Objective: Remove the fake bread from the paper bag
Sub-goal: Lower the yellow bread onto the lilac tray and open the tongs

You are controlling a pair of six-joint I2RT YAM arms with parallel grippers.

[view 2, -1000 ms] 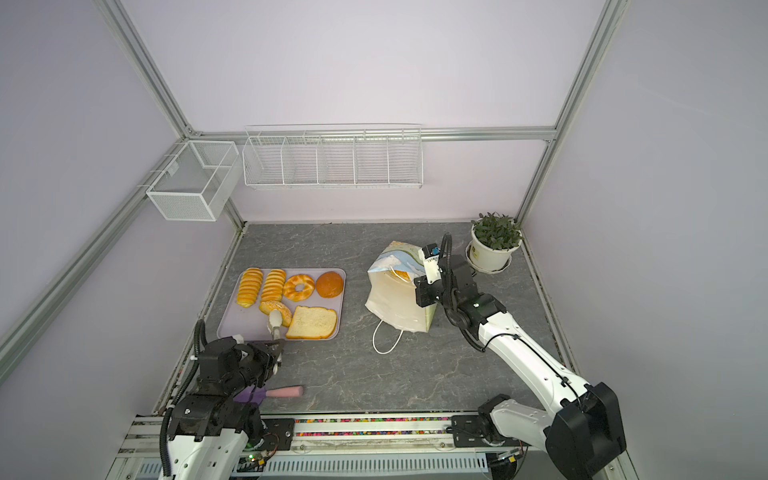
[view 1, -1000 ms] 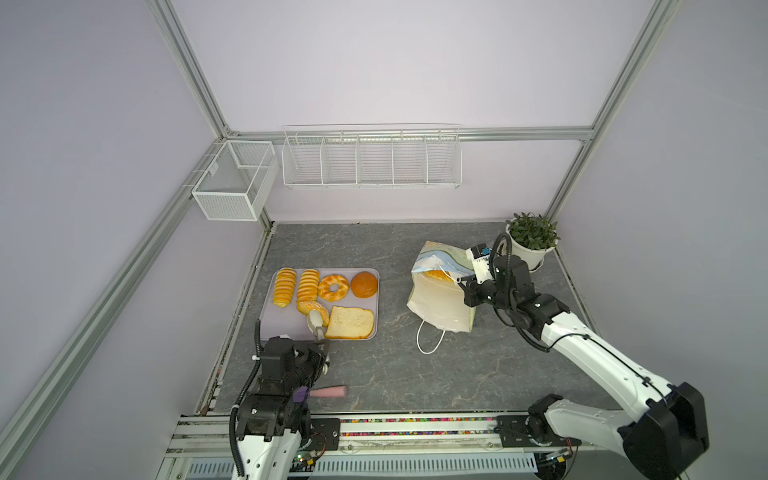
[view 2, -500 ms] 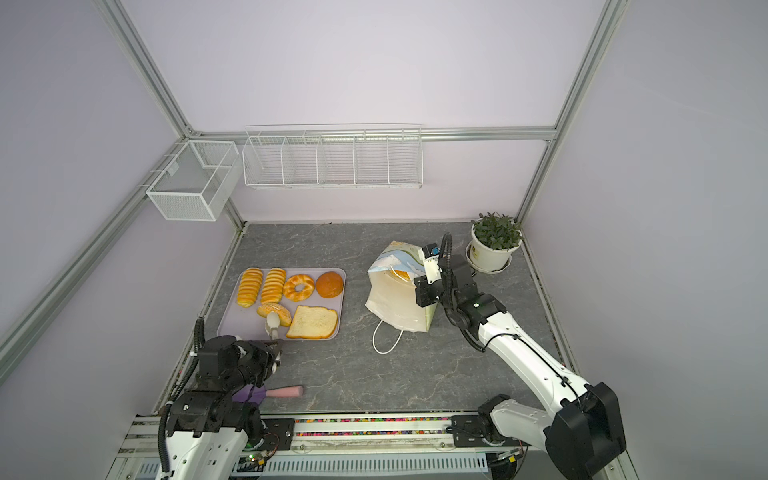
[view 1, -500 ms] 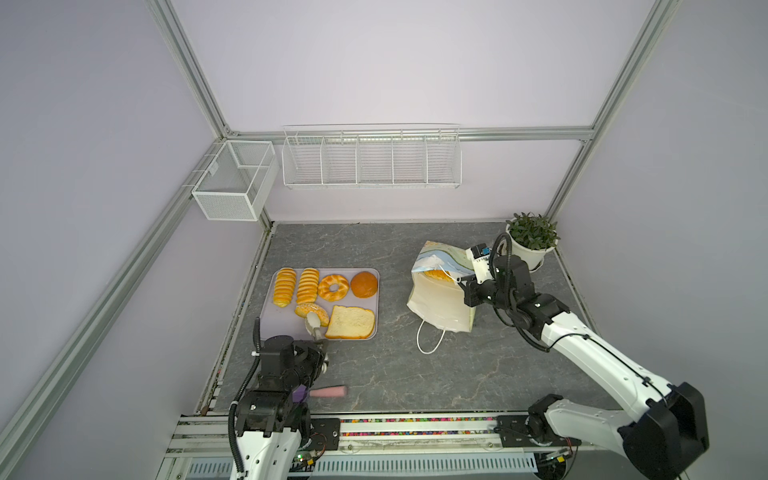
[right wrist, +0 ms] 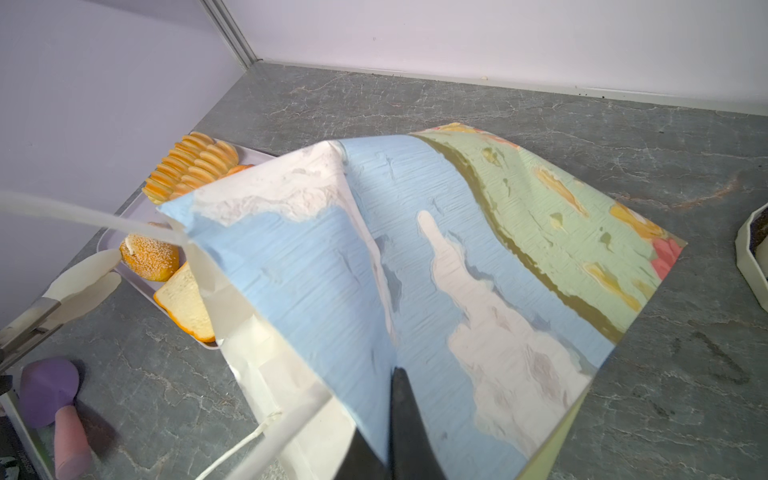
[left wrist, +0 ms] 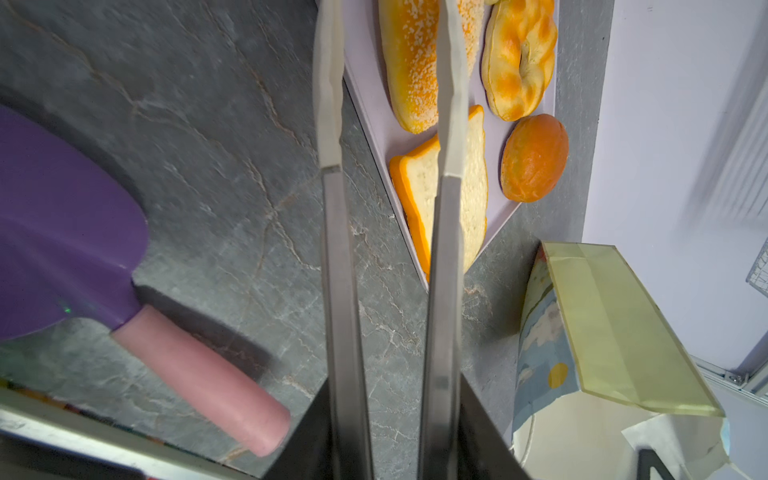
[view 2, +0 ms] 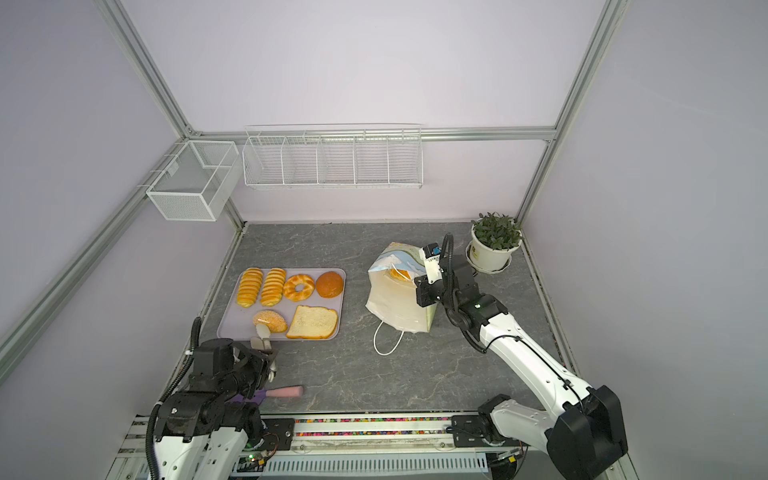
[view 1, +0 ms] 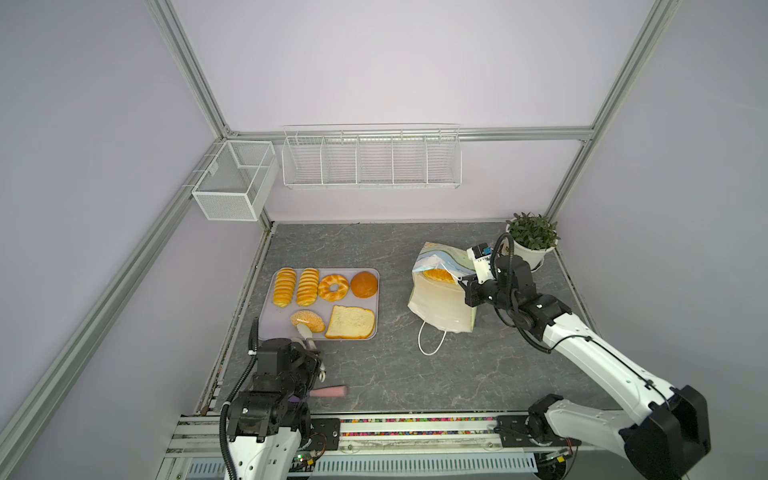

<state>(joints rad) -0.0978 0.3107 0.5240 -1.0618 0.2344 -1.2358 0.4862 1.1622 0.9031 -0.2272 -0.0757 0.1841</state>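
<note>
The paper bag [view 1: 440, 299] lies tilted at centre right, with an orange piece of fake bread [view 1: 439, 275] showing in its mouth. My right gripper [view 1: 465, 286] is shut on the bag's upper edge; in the right wrist view its dark fingers [right wrist: 401, 415] pinch the sky-printed paper. Two ridged loaves [view 1: 296, 286], a braided ring [view 1: 333, 286], a round bun [view 1: 364, 284], a sesame bun [view 1: 307, 321] and a toast slice [view 1: 350, 328] lie on the lilac tray [view 1: 266, 320]. My left gripper [view 1: 305, 332] is open and empty at the tray's front edge, its fingertips by the sesame bun.
A purple and pink paddle-shaped toy [view 1: 328, 391] lies beside the left arm near the front rail. A potted plant [view 1: 532, 237] stands just behind the right wrist. The bag's white cord handle [view 1: 430, 340] loops onto the table. Wire baskets [view 1: 372, 156] hang on the back wall.
My left gripper's jaws have parted and its fingertips have drawn back slightly from the sesame bun toward the front. The right arm and the bag have not moved.
</note>
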